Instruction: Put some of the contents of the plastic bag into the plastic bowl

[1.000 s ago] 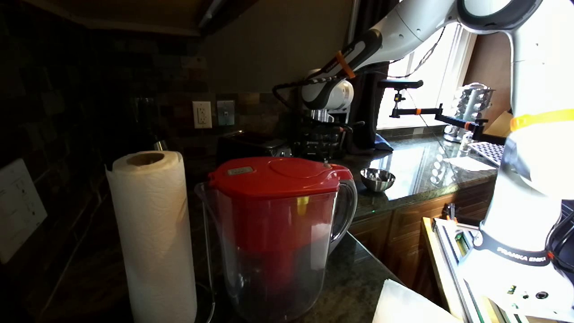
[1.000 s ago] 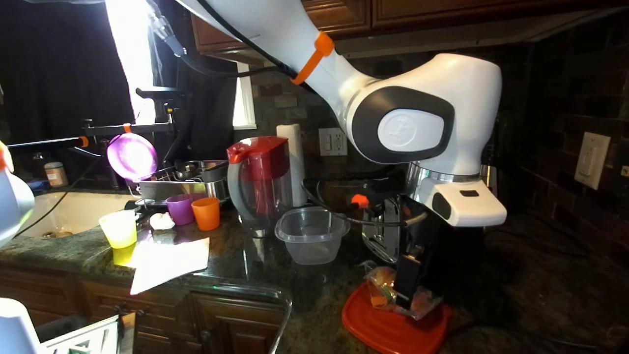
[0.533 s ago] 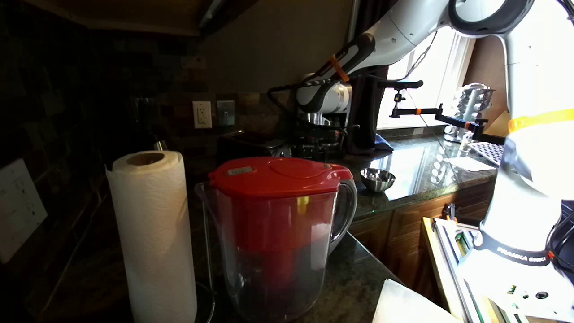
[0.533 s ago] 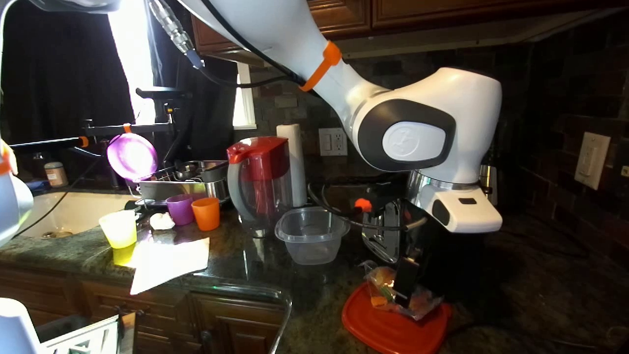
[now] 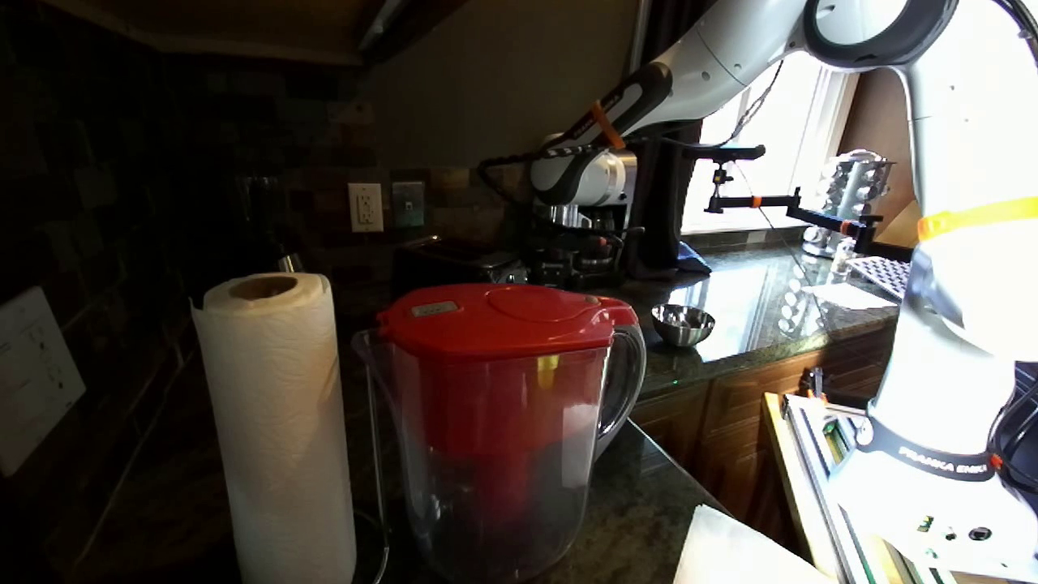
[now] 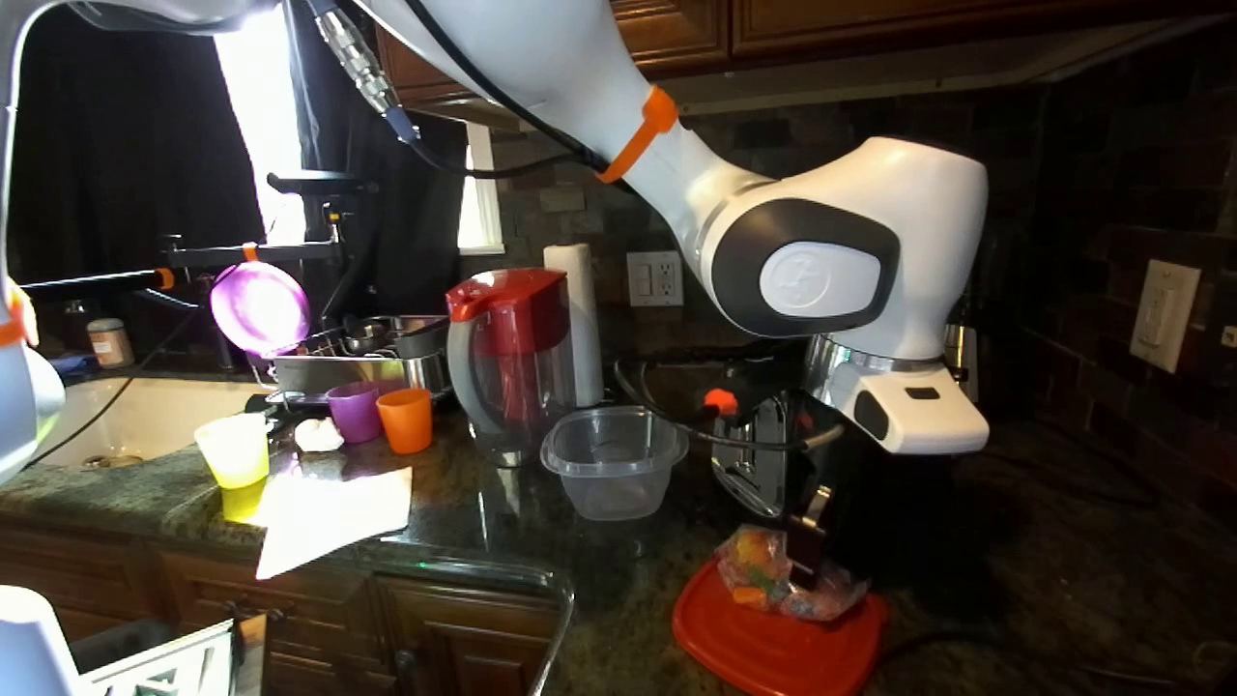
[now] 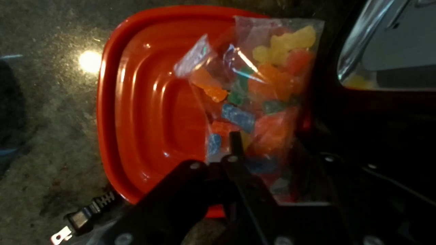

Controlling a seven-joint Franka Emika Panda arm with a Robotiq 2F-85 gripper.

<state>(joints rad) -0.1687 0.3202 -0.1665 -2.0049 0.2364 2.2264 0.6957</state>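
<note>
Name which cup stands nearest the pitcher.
The orange cup, nearest the pitcher in an exterior view; the purple cup and yellow cup stand farther left.

The window is totally blowing out white, dark curtains are hanging beside it, the glossy countertop is catching tons of glare, wood cabinets are sitting underneath, and the tiled wall is looking super murky.

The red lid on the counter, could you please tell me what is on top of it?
A clear plastic bag of colorful candies lies on the red lid. The hand covers part of the bag; anything directly under the candies is hidden.
</note>
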